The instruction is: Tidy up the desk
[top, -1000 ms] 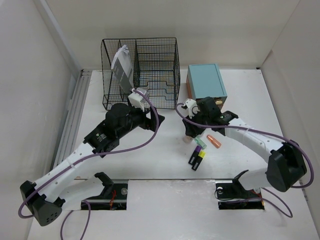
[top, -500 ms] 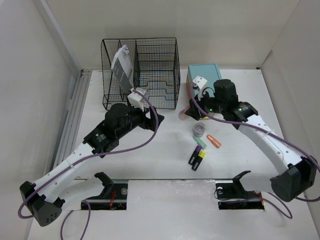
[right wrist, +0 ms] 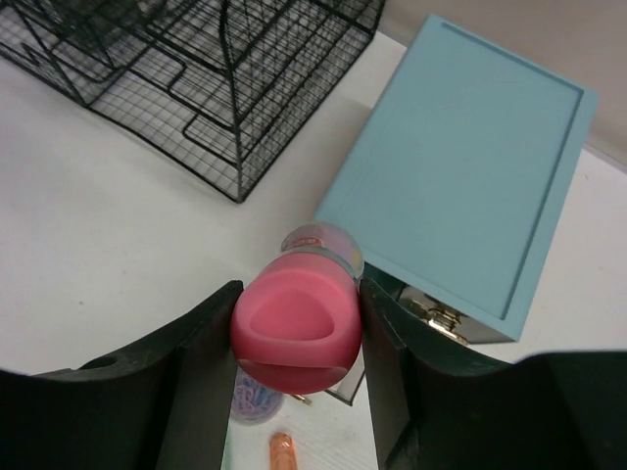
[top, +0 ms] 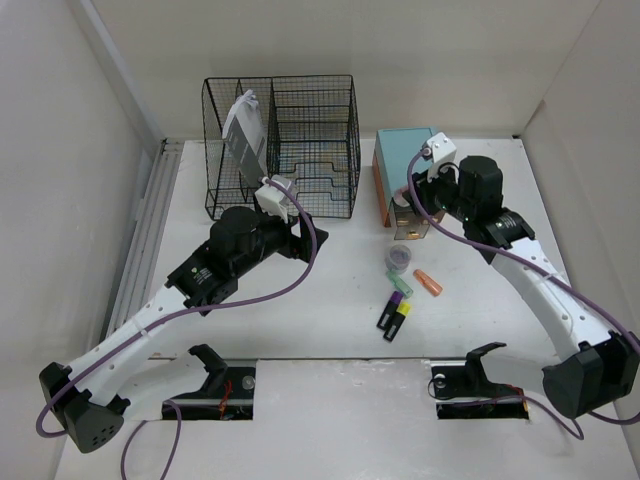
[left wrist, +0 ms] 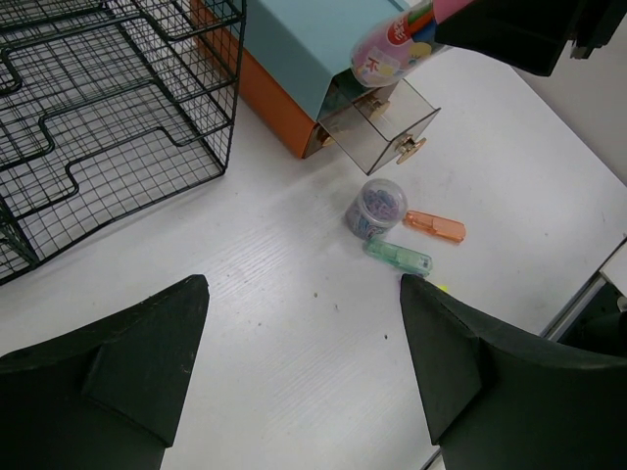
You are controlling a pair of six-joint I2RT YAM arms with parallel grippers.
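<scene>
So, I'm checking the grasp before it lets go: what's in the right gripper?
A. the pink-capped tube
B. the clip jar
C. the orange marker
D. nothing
A: in the right wrist view the right gripper is closed on the pink-capped tube, while the clip jar and the orange marker lie on the desk.

We see a black wire-mesh rack (top: pixel 310 130) left of the teal drawer box (top: pixel 400 160). Before the box lie a paper-clip jar (top: pixel 399 257), an orange highlighter (top: pixel 428 283) and a green highlighter (left wrist: pixel 399 258). A pink-capped tube (right wrist: pixel 296 321) is by its open drawer (left wrist: pixel 382 122).
</scene>
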